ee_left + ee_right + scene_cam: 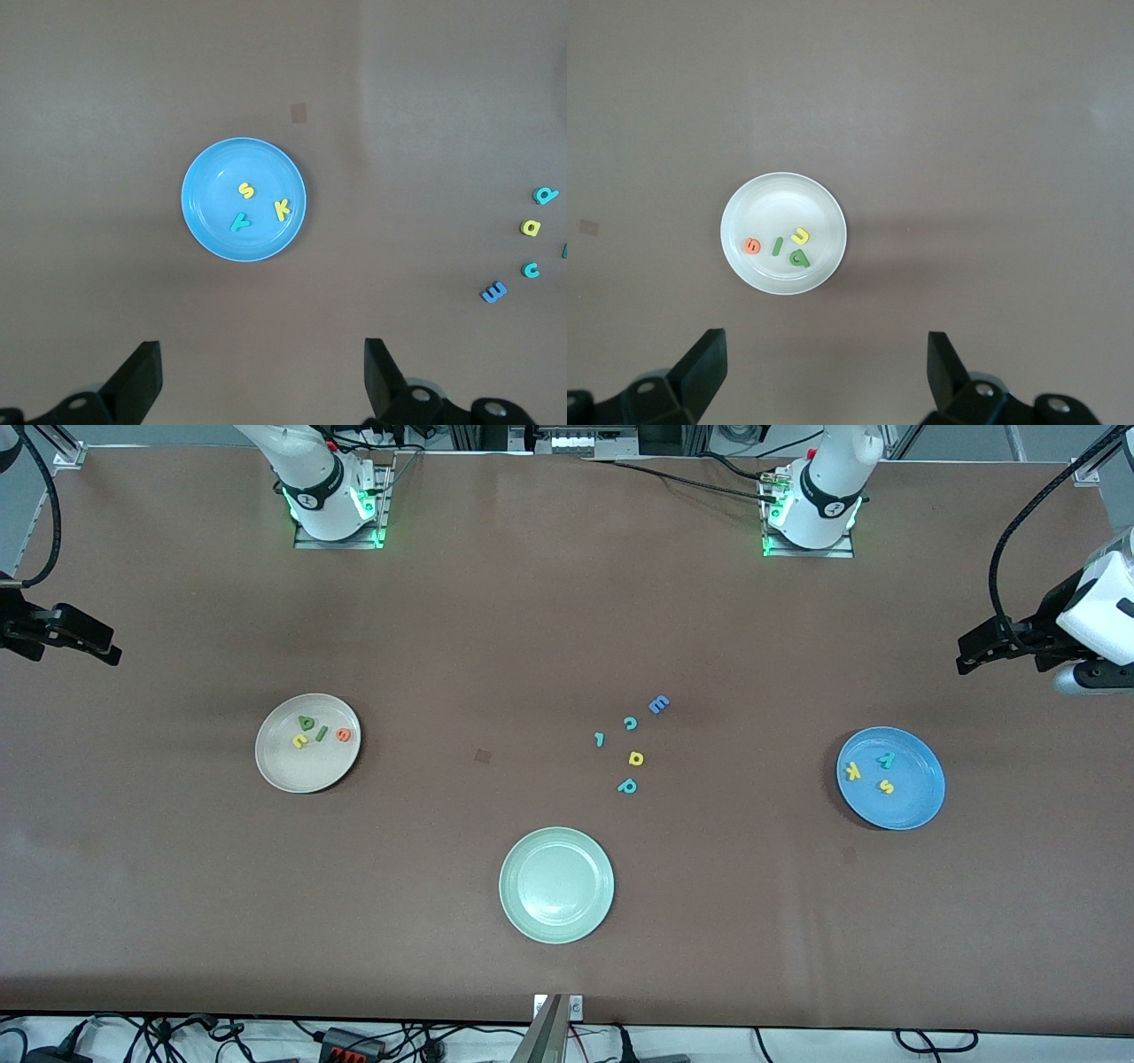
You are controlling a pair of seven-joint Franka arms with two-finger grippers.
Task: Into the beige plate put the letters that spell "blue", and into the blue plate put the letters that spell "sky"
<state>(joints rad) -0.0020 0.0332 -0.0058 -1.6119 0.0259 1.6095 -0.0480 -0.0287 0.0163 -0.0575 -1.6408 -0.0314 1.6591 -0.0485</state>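
left gripper [257, 381] jaws wide, empty, right gripper [824, 381] jaws likewise

White arms, black joint bands, green-lit bases, black claws (two wedge fingers), black cables

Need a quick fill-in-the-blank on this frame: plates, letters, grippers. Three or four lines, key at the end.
1. The beige plate holds ____ letters.
2. The yellow k, yellow s and teal y lie in the ____ plate.
3. The pale green plate holds ____ letters.
4. The left gripper and the right gripper both hang with fingers ____.

Missing words: four; blue; no; open
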